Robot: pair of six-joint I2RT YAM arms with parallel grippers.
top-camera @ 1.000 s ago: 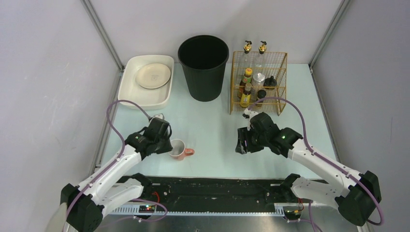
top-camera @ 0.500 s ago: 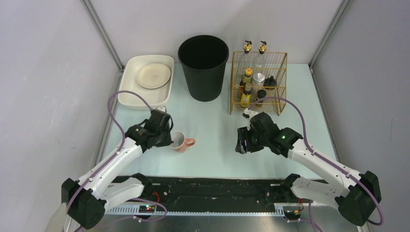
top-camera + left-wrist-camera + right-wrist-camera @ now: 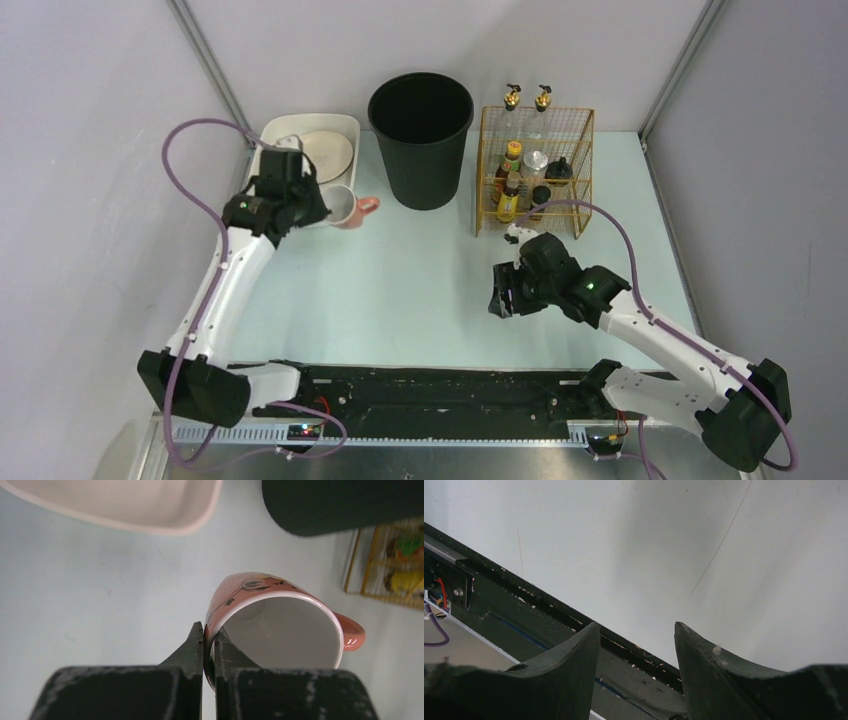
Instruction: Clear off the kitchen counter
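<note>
Your kitchen counter (image 3: pixel 420 280) is the pale mint-green top filling the middle of the top view, with grey walls on three sides, metal posts at the corners and a black rail (image 3: pixel 440 385) along its near edge.

On its far left stands a white tray (image 3: pixel 262 185) with a cream plate (image 3: pixel 325 155) lying in it. Just right of the tray is a black bin (image 3: pixel 421 140); you cannot see into its dark interior. Right of the bin, a gold wire rack (image 3: pixel 580 150) holds several bottles (image 3: pixel 510 190) and jars. Two gold-capped tops (image 3: pixel 512 97) stand up at its back edge.

Your left gripper (image 3: pixel 209 645) is clamped on the rim of a pink mug (image 3: pixel 280 625), one finger inside and one outside. The mug is roughly upright with its handle pointing right, at the tray's near right corner.

Your right gripper (image 3: pixel 636 630) has its jaws spread with nothing between them. It hangs over the near right part of the counter, close to the rail.
</note>
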